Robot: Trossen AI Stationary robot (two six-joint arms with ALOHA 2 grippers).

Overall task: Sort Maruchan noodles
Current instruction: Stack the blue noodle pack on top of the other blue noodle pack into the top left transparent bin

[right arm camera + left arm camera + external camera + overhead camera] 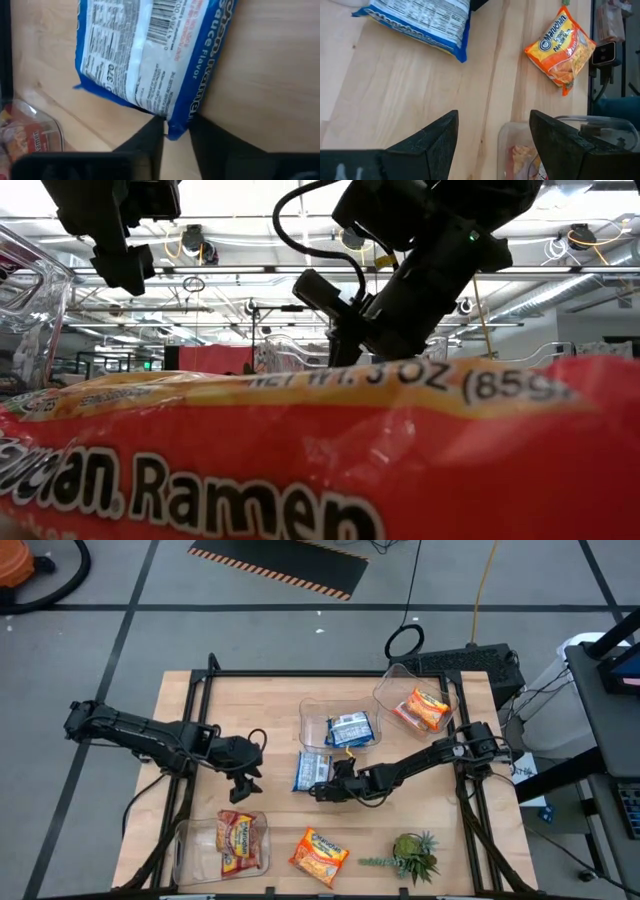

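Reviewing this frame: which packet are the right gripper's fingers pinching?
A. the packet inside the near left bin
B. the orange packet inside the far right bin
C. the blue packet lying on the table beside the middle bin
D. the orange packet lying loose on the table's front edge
C: the right gripper has its fingers closed on the edge of the blue packet, which lies on the wood beside the middle bin.

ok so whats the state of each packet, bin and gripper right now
right gripper: closing on blue packet's edge
blue packet: flat on table, back side up
left gripper: open, empty
blue packet in middle bin: binned
orange packet in far bin: binned
orange packet: loose on table
near left bin: holds a red packet
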